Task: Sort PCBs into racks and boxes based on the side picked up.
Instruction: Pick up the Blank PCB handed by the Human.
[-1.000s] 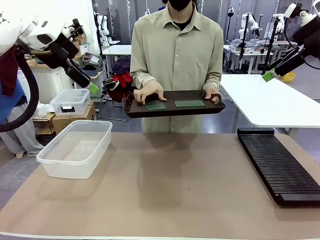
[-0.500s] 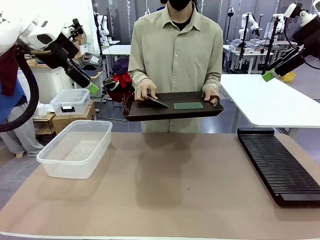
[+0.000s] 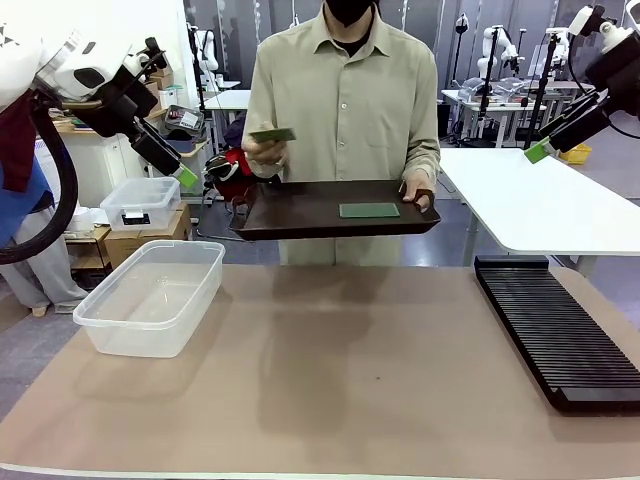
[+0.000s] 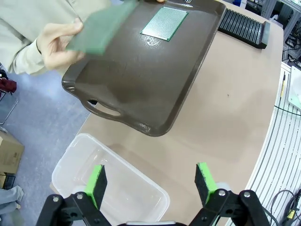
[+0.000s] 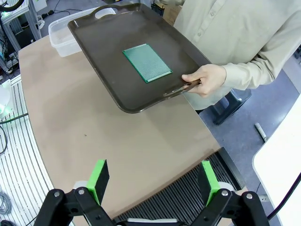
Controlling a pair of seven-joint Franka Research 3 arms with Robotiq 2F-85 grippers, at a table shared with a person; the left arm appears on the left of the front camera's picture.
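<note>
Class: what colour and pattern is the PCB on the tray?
The PCB is green, finely dotted; left wrist view shows it best.

Two PCBs: the first PCB (image 3: 369, 210) lies on the single dark brown tray (image 3: 300, 215), and the second PCB (image 3: 273, 134) is held above the tray's left end. One black slotted rack (image 3: 560, 335) sits right of the tray. Left of the tray are one large clear tub (image 3: 150, 297) and one smaller lidded bin (image 3: 140, 203) — and there are two grippers, the left gripper (image 4: 151, 181) and the right gripper (image 5: 153, 181).
</note>
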